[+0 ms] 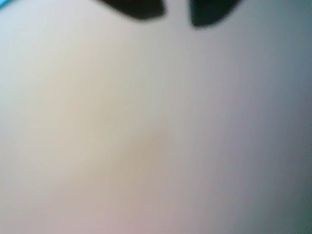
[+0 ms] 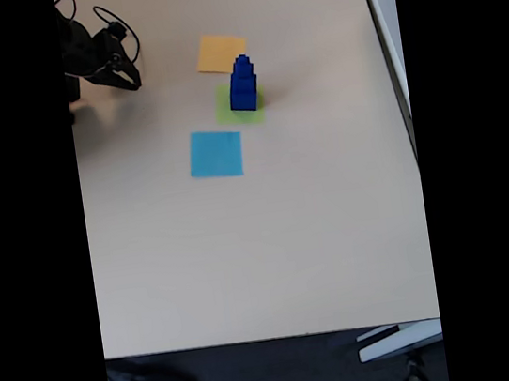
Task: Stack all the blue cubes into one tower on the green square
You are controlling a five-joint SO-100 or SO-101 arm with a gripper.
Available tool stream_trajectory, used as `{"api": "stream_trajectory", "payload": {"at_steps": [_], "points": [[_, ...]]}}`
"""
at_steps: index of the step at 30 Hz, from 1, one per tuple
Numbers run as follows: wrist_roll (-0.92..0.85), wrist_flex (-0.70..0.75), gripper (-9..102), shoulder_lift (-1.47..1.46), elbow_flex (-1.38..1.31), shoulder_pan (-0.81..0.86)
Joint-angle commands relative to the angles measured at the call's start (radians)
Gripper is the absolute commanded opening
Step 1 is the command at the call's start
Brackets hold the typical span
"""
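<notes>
Cubes (image 2: 241,84) look light and tippy stacked on green (image 2: 228,115); I'd pinch sides low. Gripper (image 2: 129,78) jaws shut, holding nothing.

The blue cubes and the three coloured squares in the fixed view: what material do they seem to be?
The blue cubes: likely plastic or painted wood, uniform dark blue, sharp edges; too small to tell. The green square, orange square and light-blue square: probably paper, flat, matte.
</notes>
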Motion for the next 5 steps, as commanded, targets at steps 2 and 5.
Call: {"api": "stream_trajectory", "payload": {"at_steps": [2,5], "points": [[0.002,0.0,0,0.026,-0.017,-0.009],[0.002,0.0,0,0.026,-0.017,-0.009]]}}
